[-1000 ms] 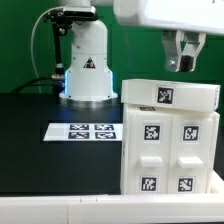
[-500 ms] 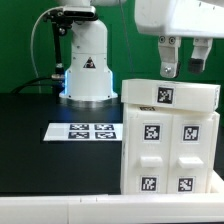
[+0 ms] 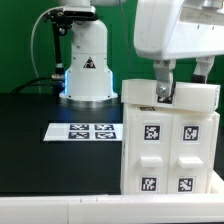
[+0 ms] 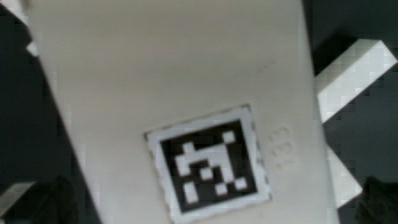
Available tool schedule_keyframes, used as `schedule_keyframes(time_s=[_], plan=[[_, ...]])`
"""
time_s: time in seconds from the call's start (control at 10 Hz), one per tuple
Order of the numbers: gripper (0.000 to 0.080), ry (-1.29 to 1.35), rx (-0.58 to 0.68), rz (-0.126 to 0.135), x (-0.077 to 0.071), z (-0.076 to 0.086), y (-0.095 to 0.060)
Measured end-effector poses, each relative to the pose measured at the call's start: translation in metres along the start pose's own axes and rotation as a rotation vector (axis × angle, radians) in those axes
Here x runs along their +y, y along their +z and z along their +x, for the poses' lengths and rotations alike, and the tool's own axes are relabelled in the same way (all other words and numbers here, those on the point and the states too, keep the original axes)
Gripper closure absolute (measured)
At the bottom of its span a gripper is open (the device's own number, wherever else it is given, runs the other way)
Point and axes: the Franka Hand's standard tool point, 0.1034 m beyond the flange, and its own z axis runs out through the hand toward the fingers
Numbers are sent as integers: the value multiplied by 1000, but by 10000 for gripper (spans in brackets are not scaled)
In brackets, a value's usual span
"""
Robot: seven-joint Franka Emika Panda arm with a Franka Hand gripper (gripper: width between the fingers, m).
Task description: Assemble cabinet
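In the exterior view my claw hangs spread wide over the top of the cabinet, one finger down at the tagged top panel, the other toward the exterior view's right and partly hidden. I grip nothing. The cabinet stands upright on the black surface at the exterior view's right, its tagged front panels facing the camera. The marker board lies flat just beside it, toward the exterior view's left.

In the wrist view, the cabinet's white top fills nearly everything, with one square tag printed on it; the picture is blurred and my fingers do not show clearly.

I judge I am lining up for a grasp on the cabinet's top edge. The next move calls for lowering straight so both fingers straddle the panel, then closing evenly; an off-centre descent could tip or shove the box.
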Motion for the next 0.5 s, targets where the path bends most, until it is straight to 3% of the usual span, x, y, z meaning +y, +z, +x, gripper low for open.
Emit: schedule_keyframes(time_s=[0.3, 0.5], plan=[[5, 41, -1, -1, 1, -1, 2], [243, 175, -1, 0, 1, -1, 3]])
